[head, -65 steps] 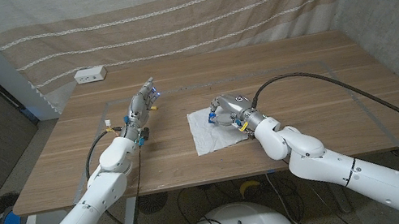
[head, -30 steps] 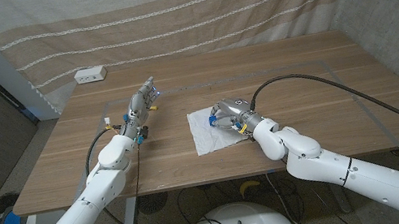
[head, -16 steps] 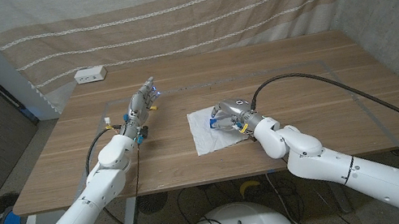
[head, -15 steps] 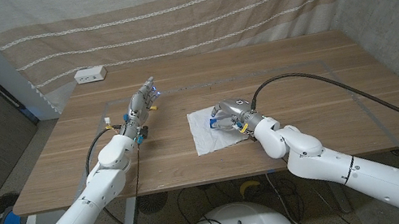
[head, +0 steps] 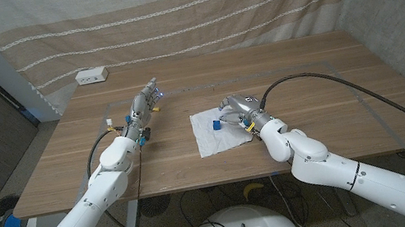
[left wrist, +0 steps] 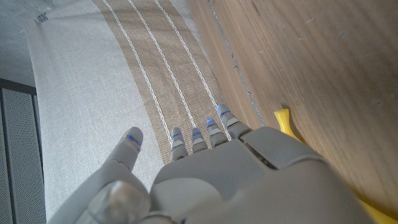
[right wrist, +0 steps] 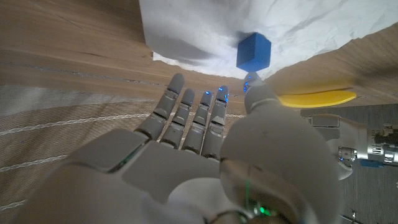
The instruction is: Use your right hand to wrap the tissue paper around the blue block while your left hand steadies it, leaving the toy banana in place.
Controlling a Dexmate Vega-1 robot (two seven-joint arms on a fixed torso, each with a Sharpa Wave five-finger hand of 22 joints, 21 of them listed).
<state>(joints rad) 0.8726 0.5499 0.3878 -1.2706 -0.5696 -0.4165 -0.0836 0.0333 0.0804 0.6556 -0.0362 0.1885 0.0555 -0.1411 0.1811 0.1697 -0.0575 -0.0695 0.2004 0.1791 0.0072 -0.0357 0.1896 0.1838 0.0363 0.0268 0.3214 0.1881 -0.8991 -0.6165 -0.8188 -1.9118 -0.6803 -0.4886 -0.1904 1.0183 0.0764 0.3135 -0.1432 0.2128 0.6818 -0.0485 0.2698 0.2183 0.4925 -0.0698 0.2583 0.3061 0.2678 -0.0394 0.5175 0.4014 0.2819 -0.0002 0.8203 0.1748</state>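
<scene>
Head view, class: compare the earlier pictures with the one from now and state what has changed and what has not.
The right hand has drawn back off the blue block, which now sits uncovered on the tissue paper. The hand holds nothing. The left hand, the paper and the toy banana stayed put.

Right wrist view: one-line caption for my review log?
Open right hand hovers by small blue block on crinkled white tissue paper; yellow toy banana beyond.
</scene>
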